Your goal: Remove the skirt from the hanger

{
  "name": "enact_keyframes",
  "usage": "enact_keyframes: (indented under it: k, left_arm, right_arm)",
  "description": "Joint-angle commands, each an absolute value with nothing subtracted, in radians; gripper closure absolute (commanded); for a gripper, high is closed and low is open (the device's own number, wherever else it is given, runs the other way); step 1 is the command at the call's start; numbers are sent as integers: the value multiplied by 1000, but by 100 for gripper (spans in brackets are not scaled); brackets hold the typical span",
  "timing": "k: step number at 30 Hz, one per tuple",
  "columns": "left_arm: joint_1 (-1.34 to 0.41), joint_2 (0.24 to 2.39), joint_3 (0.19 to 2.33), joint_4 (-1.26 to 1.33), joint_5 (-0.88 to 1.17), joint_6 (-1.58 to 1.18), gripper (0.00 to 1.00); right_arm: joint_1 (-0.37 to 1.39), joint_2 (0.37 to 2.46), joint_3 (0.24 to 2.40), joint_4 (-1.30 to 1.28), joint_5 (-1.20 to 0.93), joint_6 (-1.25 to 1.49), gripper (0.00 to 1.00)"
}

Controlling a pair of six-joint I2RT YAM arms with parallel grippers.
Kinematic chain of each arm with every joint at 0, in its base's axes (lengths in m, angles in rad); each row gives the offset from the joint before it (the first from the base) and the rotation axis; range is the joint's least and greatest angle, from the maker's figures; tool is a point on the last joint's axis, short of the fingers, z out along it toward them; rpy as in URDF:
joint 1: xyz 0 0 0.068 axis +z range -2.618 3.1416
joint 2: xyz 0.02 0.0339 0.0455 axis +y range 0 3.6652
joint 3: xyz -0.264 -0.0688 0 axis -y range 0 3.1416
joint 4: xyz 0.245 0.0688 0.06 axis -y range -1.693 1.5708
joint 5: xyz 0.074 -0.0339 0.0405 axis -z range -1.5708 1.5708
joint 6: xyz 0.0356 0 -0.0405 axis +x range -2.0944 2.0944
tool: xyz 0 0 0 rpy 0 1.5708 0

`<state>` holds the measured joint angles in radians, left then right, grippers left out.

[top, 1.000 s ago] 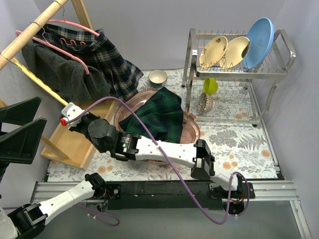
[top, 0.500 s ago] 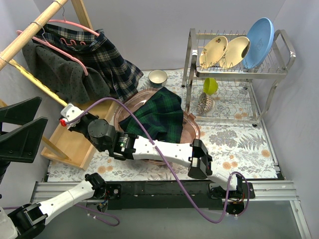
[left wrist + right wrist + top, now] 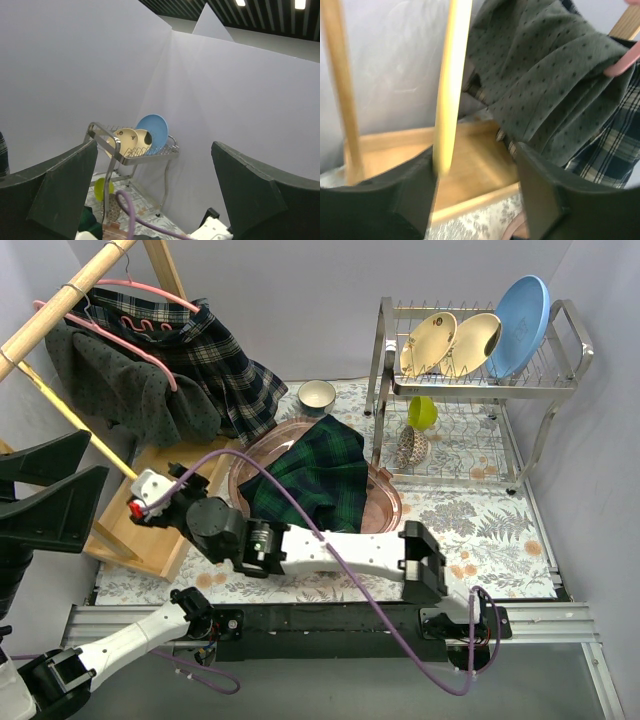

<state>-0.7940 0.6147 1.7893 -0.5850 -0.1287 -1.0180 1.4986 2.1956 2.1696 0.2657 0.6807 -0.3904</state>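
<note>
Right gripper (image 3: 475, 170) – fingers spread, empty – has drawn back over the base of the wooden rack (image 3: 451, 85), below the grey skirt (image 3: 555, 75); left gripper (image 3: 154, 150) spread, empty.

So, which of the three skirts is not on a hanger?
The dark green tartan skirt in the pink basin; the grey dotted skirt and the lighter plaid skirt hang on hangers.

Dish rack (image 3: 381, 360) with two cream plates (image 3: 430, 343) and blue plate (image 3: 521, 312), green cup (image 3: 422, 412) below; white bowl (image 3: 317, 396) nearby
</note>
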Motion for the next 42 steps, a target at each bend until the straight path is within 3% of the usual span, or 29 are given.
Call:
enact_keyframes:
  k: [1,4,10,15,19,23,28,34,42]
  left_arm:
    - [-792,663,1743,-617,-198,-974,2]
    - [-792,682,1697,-606,-267,-943,2]
    - [-792,762,1654,-598,-471,-901,3]
    - [-792,921,1657,-571,-707,-833,10]
    - [-792,1070,1727,-569,-935,-798,25]
    - [-792,1163,1786,-549,-1058,-744,48]
    - [-792,1215,1775,-388,-1253,-580,50]
    - [-775,1265,1723,-62,-1318,-261,47]
    - [-646,1345,1807,-123,-1304,-238,44]
  right_arm:
    - [1546,1934,1914,393,654,-345,24]
    - [1572,1792,1794,379,574,-257,13]
    - [1601,1543,1519,250,399,-94,12]
    - [1638,1358,1306,264,388,-34,13]
    - [1658,1269,1224,262,402,-28,14]
    - [1666,1207,1161,252,426,-25,15]
    - [1667,1151,1115,244,454,-23,16]
    - [1667,1123,1088,247,463,-23,16]
    - [1669,1121,1089,218,462,-12,16]
